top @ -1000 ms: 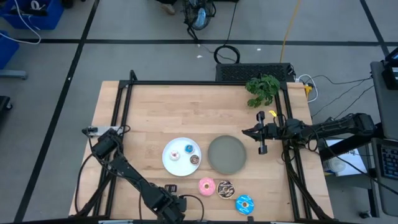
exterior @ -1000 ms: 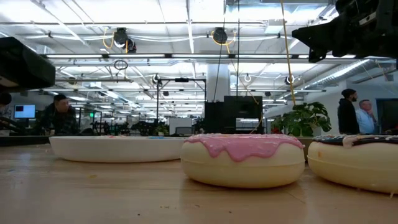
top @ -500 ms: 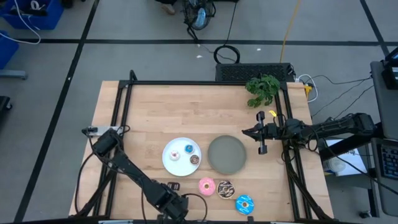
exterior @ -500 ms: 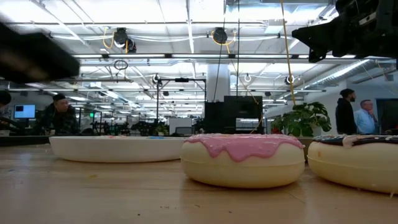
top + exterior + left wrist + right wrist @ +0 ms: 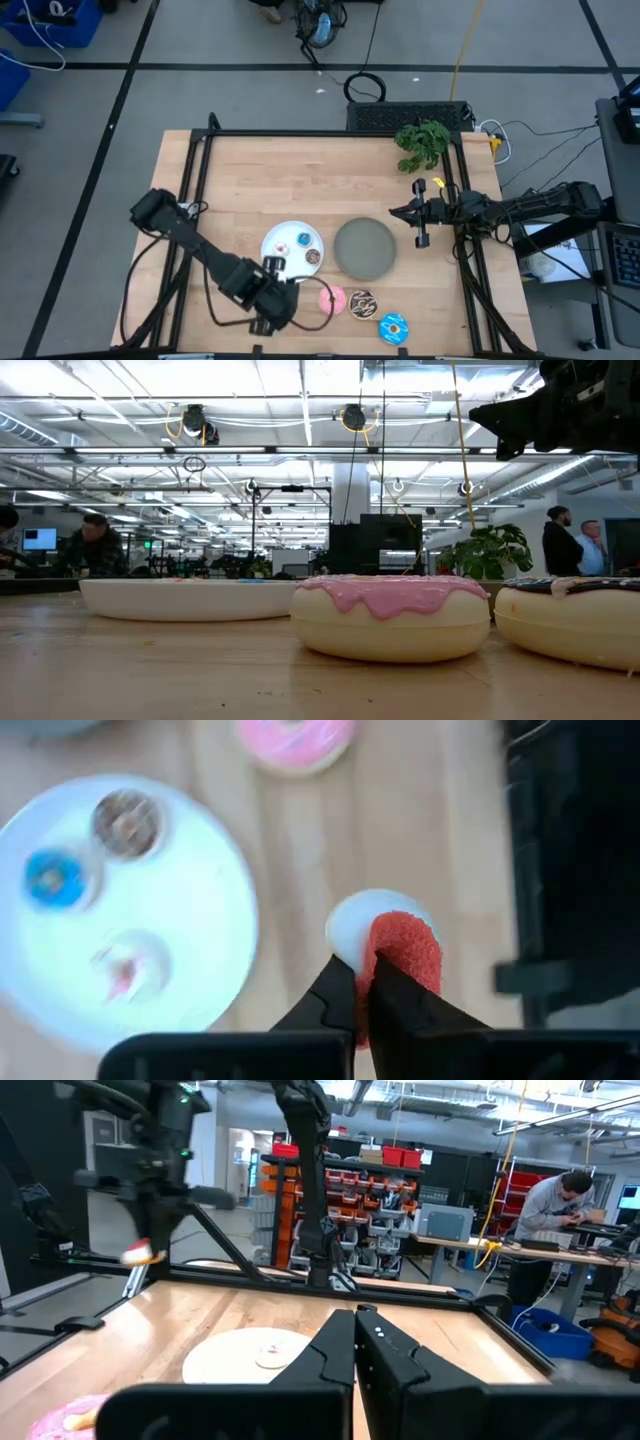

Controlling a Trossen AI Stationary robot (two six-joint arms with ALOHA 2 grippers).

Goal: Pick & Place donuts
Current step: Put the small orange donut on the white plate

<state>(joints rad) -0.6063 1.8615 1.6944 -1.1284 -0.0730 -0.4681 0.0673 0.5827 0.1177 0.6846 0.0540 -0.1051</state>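
My left gripper (image 5: 362,972) is shut on a tiny red donut (image 5: 395,945) with a white underside. It hovers by the near edge of the white plate (image 5: 290,262), and the right wrist view shows it far off (image 5: 140,1252). White (image 5: 283,249), blue (image 5: 304,239) and brown (image 5: 313,257) tiny donuts lie on that plate. The pink (image 5: 335,298), chocolate-sprinkled (image 5: 362,304) and blue-iced (image 5: 393,328) donuts rest flat on the table near its front edge. My right gripper (image 5: 393,212) waits shut above the table's right side. My left gripper pinches the red donut's ring (image 5: 378,965) between its two fingertips, one on the white underside and one on the red top. The fingers point steeply down from above. The donut stands on edge in the hold, lifted clear of the table.
A grey plate (image 5: 364,249) lies right of the white plate. A green plant (image 5: 422,143) stands at the far right corner. Black frame rails (image 5: 195,190) run along the table's sides. People stand in the room beyond (image 5: 562,540). Bare wood spans the table's far half.
My left gripper has risen from the table near its front edge and gone toward the white plate, carrying the red donut up clear of the wood. The arm has swung out of the low view.
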